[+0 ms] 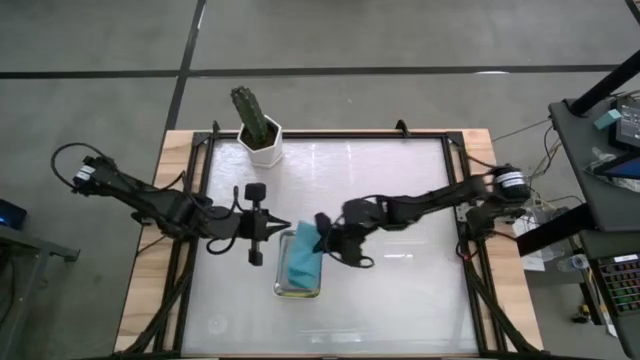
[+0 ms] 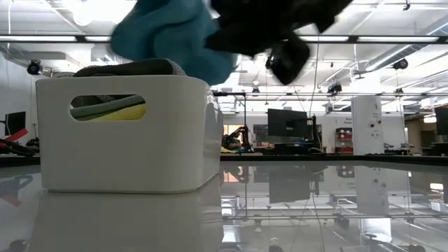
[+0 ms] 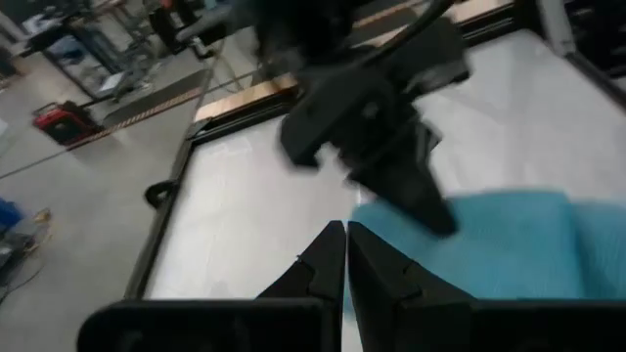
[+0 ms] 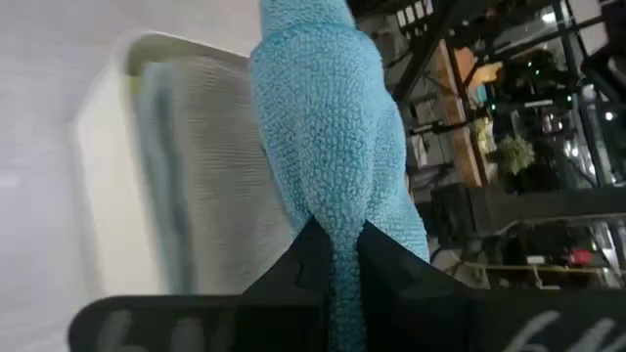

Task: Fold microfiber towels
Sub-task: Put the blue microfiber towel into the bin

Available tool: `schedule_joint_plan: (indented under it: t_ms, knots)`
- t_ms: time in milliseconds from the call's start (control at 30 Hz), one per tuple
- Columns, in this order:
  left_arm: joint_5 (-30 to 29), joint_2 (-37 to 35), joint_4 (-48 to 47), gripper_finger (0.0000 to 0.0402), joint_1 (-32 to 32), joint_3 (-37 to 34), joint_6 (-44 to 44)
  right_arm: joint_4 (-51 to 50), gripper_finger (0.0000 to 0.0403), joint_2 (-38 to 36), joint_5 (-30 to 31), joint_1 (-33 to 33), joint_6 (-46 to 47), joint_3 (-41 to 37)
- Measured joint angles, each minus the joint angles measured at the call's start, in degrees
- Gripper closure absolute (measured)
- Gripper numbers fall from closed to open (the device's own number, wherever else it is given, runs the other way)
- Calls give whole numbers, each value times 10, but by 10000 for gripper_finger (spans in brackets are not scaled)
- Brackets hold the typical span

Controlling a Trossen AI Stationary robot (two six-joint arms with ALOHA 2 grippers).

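Gripping a light blue towel (image 1: 299,262) with the right gripper (image 4: 335,240), dark fingers pinched tight on a gathered fold of nubbly, looped microfiber. Draping as a long soft bunch over the white tray (image 1: 284,290), long axis running along the tray's length in the high view, one end lifted at the fingers, the rest sagging across the tray's contents. Hanging above the rim in the low view (image 2: 168,35), puffy and rounded. Showing through the tray's oval handle slot: a pale green towel (image 2: 105,106) lying on a yellow towel (image 2: 126,113), with a grey towel (image 2: 133,68) mounded above the rim. Smooth, rounded-corner plastic walls on the tray (image 2: 126,154). Hovering just beside the tray's far left corner, the left gripper (image 3: 346,256), fingers closed together and holding nothing, pointing toward the right gripper. Glossy white worktop (image 1: 400,290) spreading wide and bare around the tray, framed by a black rail. Standing at the far edge, a spiky potted plant (image 1: 258,125) in a white faceted pot, well apart from the tray.
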Motion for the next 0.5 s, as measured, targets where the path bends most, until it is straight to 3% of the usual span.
schedule_joint_plan:
  t_ms: [233, 500]
  knots:
    - [26, 0, -7, 401, -17, 0, -2, -8, 390, 104, -62, -19, -27, 97]
    - [39, 2, -30, 401, -32, -8, -52, -49, 390, 117, -95, -23, -40, 116]
